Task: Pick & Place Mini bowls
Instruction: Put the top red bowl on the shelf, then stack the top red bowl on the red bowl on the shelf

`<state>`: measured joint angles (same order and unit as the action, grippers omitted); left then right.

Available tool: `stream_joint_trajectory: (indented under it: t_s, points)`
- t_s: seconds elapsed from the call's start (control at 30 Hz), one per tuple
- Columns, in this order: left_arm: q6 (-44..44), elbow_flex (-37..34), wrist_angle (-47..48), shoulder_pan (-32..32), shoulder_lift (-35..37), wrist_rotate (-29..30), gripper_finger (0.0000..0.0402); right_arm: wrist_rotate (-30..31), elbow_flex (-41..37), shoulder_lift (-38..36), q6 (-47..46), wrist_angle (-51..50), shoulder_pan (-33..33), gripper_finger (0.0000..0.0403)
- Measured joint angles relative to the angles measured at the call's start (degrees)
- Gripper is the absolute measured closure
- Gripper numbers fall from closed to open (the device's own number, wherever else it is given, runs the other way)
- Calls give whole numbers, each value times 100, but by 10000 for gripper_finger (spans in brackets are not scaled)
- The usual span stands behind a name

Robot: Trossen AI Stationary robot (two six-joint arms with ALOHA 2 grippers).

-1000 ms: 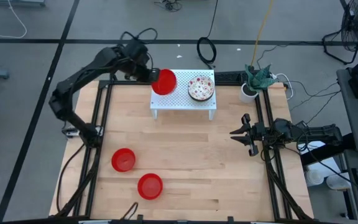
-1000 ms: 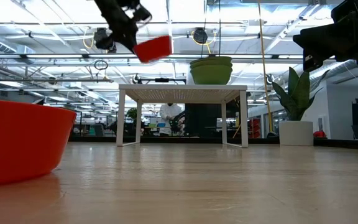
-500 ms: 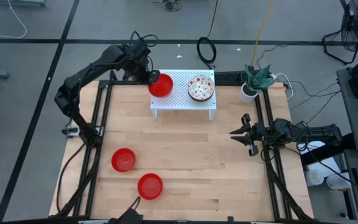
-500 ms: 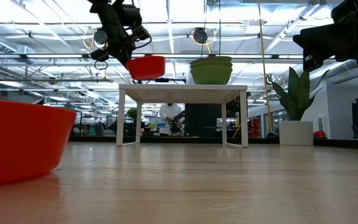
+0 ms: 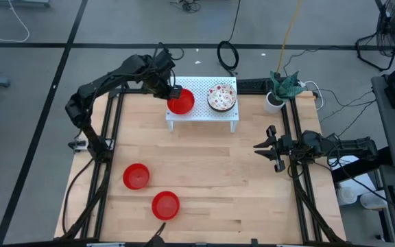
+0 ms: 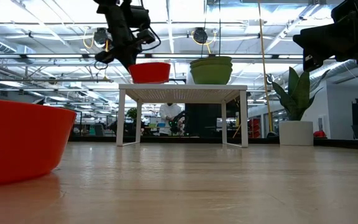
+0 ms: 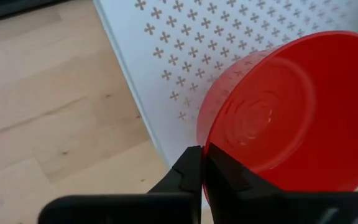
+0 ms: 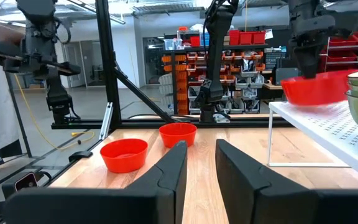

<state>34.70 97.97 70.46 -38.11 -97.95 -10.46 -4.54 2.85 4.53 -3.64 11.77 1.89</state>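
Left gripper (image 5: 172,91) pinching the rim of a red bowl (image 5: 181,103) at the bowl's 11 o'clock edge, over the left end of the white shelf (image 5: 203,115). Looks seated on it from low down, hard to say for sure. Plain glossy red, shallow, round. Stack of patterned bowls (image 5: 221,97) at 3 o'clock from it. Two more red bowls (image 5: 136,176) (image 5: 165,205) near the front left. Right gripper (image 5: 269,147) slightly open at the right edge.
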Motion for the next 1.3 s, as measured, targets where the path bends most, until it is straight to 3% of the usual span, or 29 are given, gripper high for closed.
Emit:
stream_joint_trajectory:
  t_s: [0.33,0.83,1.03,1.3]
  points:
    - [-146,7,-30,-22,-270,-12,395,-2,0,-2,-2,0,0,330]
    - [-378,-2,-31,-22,-286,-307,295,0,0,0,0,0,0,330]
    - [-505,-4,-33,-171,-65,-740,282,-2,0,-2,-2,0,-2,330]
    - [-448,-4,-27,-278,536,-717,282,-2,0,-1,0,1,-1,330]
